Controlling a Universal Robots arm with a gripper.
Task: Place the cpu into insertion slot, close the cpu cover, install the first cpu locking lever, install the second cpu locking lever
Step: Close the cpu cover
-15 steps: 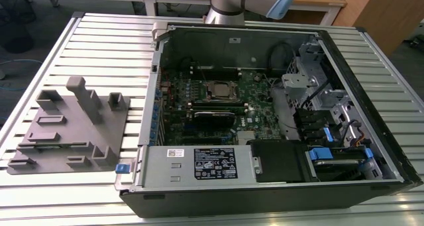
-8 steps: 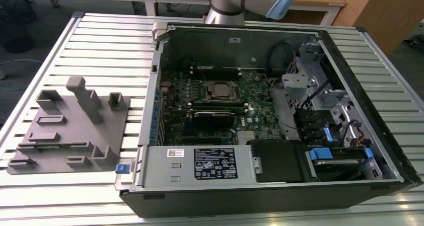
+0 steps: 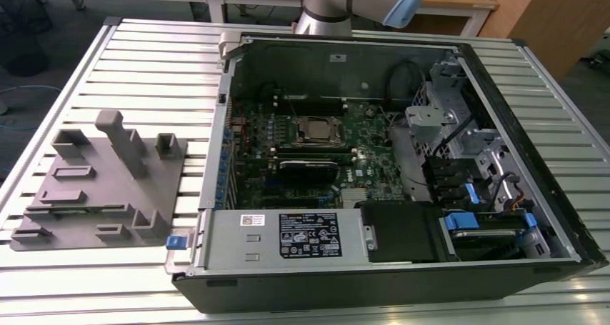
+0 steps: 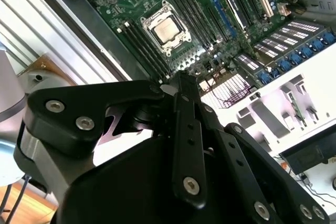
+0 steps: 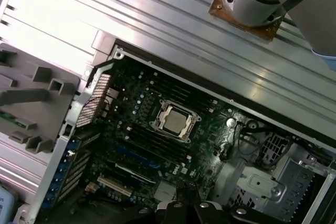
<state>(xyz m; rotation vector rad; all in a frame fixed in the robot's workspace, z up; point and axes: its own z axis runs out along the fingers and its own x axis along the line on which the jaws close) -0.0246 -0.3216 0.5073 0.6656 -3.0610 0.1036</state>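
Note:
The cpu [image 3: 313,129] [image 4: 164,30] [image 5: 176,121] lies flat in the insertion slot [image 3: 297,138] on the green board inside the open computer case. Its silver face shows through the window of the cpu cover [image 4: 150,20] [image 5: 162,112], which lies down over it. My gripper [image 4: 181,80] [image 5: 187,206] is shut and holds nothing. It hangs well above the board, clear of the socket. In the exterior view the arm [image 3: 355,0] stands at the far edge of the table behind the case.
A grey fixture block [image 3: 96,189] with upright posts stands on the slatted table at the exterior view's left. Memory slots [image 5: 144,139] flank the socket. Drive cages [image 3: 476,161] and a power supply [image 3: 286,236] fill the case's right and near sides.

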